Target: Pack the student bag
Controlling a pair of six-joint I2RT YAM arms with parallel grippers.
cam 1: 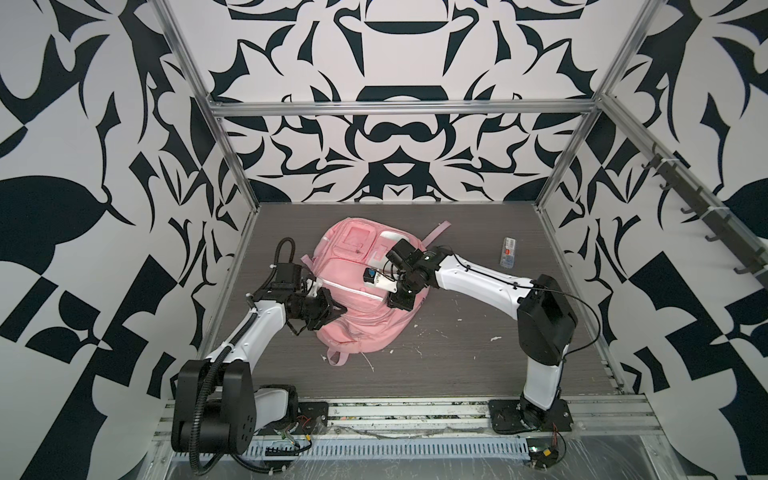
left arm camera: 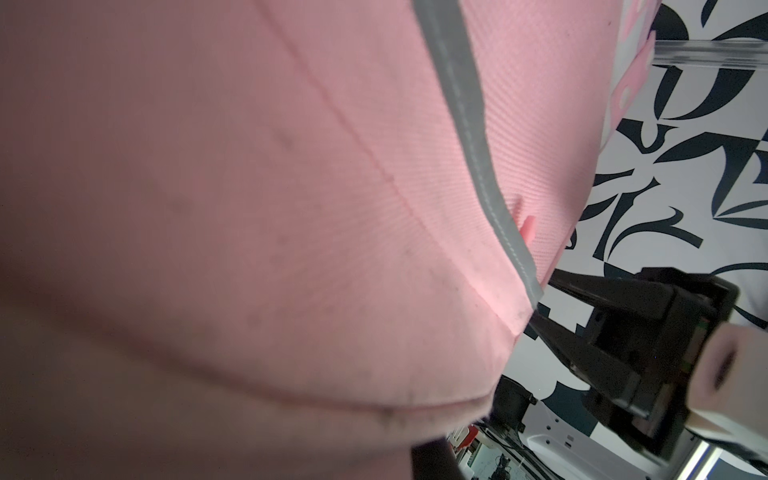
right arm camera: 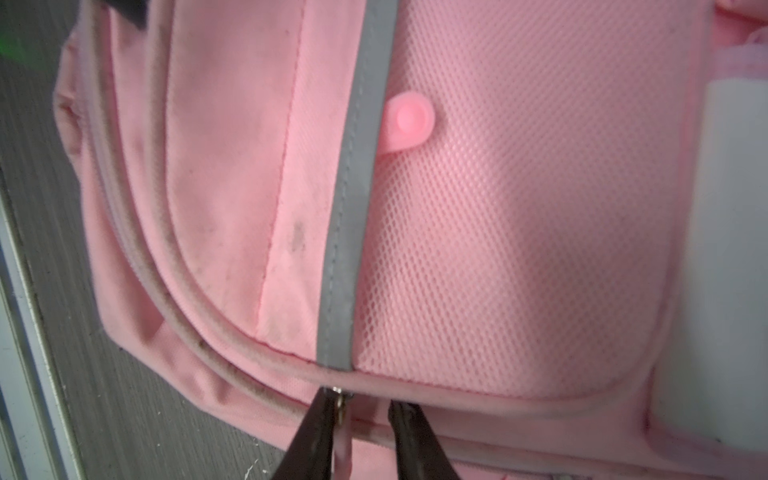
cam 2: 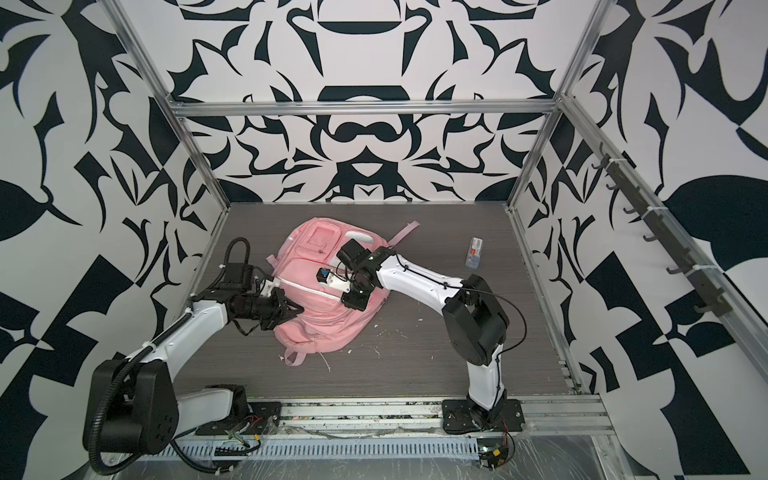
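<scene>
The student bag (cam 1: 357, 328) (cam 2: 316, 328), a soft pink backpack with grey reflective strips, lies front up in the middle of the table. My left gripper (cam 1: 340, 309) (cam 2: 300, 309) is at the bag's left side, shut on its fabric. That pink cloth (left arm camera: 249, 208) fills most of the left wrist view and hides most of the jaws. My right gripper (right arm camera: 365, 401) (cam 1: 395, 300) reaches over the bag's right half, open a little. Its tips sit at a zip seam below the mesh pocket (right arm camera: 519, 249). A metal zip pull (right arm camera: 343, 409) lies between the jaws, against one finger.
A small clear case with a red label (cam 1: 509, 251) (cam 2: 475, 251) lies at the back right of the table. A rail of dark hooks (cam 1: 706, 212) runs along the right wall. Metal frame posts stand at the table's corners. White specks dot the grey tabletop (cam 1: 457, 353).
</scene>
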